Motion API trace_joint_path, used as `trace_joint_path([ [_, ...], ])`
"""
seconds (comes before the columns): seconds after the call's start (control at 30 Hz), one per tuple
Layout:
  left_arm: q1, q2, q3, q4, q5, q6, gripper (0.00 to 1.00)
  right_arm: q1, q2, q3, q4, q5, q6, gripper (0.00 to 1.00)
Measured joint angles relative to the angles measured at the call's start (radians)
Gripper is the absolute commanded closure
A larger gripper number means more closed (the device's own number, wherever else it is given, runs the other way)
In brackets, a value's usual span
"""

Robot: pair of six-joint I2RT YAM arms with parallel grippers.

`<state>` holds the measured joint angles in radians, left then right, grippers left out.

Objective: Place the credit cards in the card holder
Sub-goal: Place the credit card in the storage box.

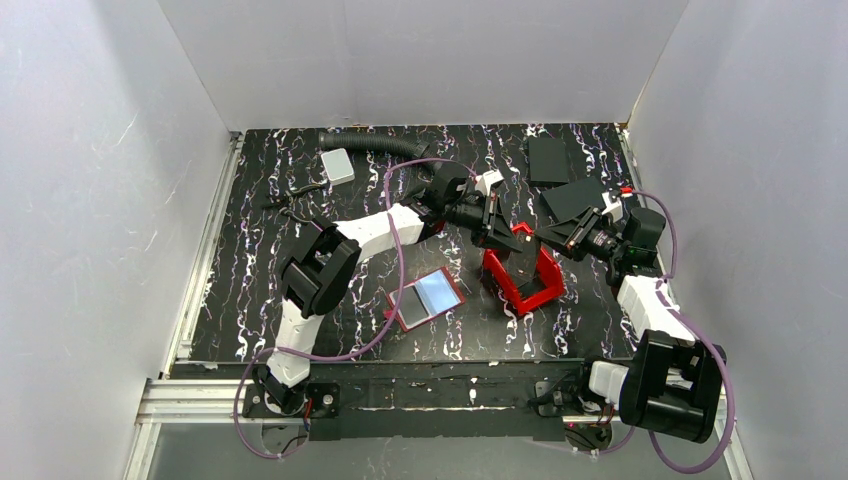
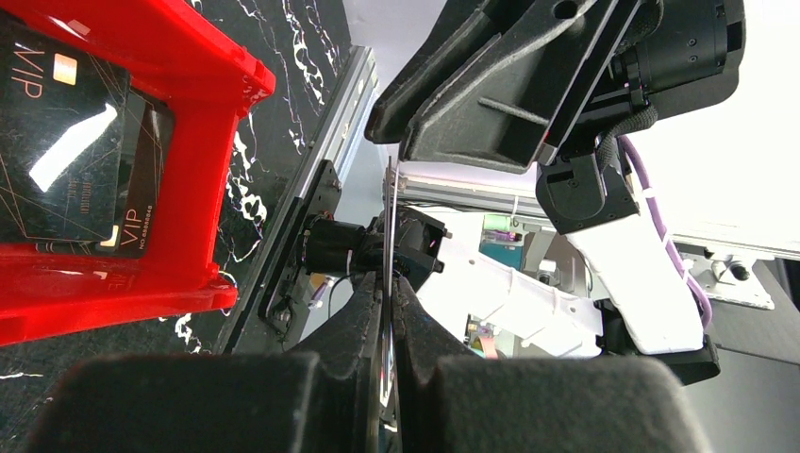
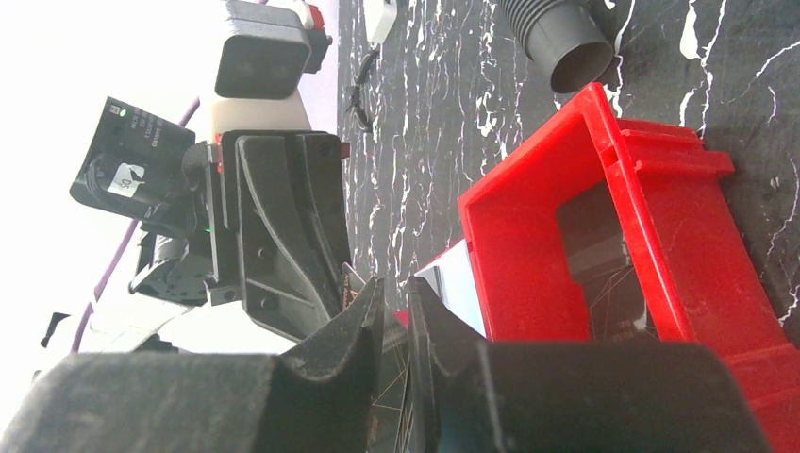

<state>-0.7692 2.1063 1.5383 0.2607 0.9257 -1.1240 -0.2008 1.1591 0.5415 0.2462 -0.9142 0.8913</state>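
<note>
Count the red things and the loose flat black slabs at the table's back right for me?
Red things: 2, the red bin and the card holder
Flat black slabs: 2
Total: 4

One red bin (image 1: 553,272), two black VIP cards (image 2: 57,142) (image 2: 141,189), one edge-on card (image 2: 390,226), one red card holder (image 1: 425,298), two black slabs (image 1: 548,158) (image 1: 572,198), one hose (image 1: 375,145).

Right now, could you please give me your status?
Left pincer shut on a card. Right pincer at its far edge, grip unclear. Holder open on table. Red bin close beside.
</note>
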Motion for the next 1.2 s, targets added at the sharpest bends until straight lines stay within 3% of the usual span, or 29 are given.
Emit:
trace_joint_path([
  [0.5,0.009,0.013,0.0,0.001,0.0,-0.003,1.0,-0.001,-0.023,0.0,0.002,0.003,0.027,0.74],
  [1.2,0.026,0.019,0.0,0.002,-0.024,-0.022,1.0,-0.004,-0.041,-0.064,0.027,0.018,0.117,0.81],
])
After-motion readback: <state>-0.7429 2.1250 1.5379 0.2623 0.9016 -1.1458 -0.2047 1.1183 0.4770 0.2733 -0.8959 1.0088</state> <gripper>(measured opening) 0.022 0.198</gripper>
